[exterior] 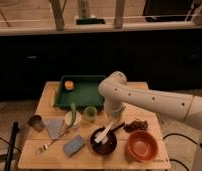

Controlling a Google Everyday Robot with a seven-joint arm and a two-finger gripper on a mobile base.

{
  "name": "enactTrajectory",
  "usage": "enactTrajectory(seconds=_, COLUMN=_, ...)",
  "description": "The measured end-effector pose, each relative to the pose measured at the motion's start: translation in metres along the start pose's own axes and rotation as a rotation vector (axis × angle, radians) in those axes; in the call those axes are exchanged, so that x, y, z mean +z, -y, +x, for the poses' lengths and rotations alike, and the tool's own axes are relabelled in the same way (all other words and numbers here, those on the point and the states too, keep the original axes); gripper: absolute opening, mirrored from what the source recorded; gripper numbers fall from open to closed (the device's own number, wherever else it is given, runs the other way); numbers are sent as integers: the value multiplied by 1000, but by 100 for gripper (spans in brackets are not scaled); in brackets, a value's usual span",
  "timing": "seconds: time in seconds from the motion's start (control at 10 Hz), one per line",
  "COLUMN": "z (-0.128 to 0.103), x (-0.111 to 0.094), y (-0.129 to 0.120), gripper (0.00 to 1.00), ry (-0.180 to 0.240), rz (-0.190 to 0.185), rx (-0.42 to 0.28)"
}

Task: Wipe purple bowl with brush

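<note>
The purple bowl (105, 143), very dark and shallow, sits near the table's front edge, left of the orange-red bowl (142, 145). The cream-white brush (104, 133) slants down into the dark bowl, head low on the bowl's left side and handle rising to the upper right. My gripper (114, 122) hangs at the end of the white arm just above the bowl's far right rim, shut on the brush handle. The arm's wrist hides the top of the handle.
A green tray (84, 97) holding an orange (69, 85) lies at the back. A pale green cup (90, 114), metal cup (35, 122), grey cloth (54, 127), fork (48, 145) and blue-grey sponge (74, 145) lie to the left. A dark brown clump (136, 125) lies right of the gripper.
</note>
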Motion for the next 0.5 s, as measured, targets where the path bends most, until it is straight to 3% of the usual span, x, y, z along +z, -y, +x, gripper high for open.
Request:
enactTrajectory(seconds=0.2, z=-7, x=2, y=-13, gripper=0, ry=12, rz=-1, rx=-15)
enactTrajectory(seconds=0.5, z=9, x=-2, y=-42, gripper=0, ry=8, rz=9, rx=28)
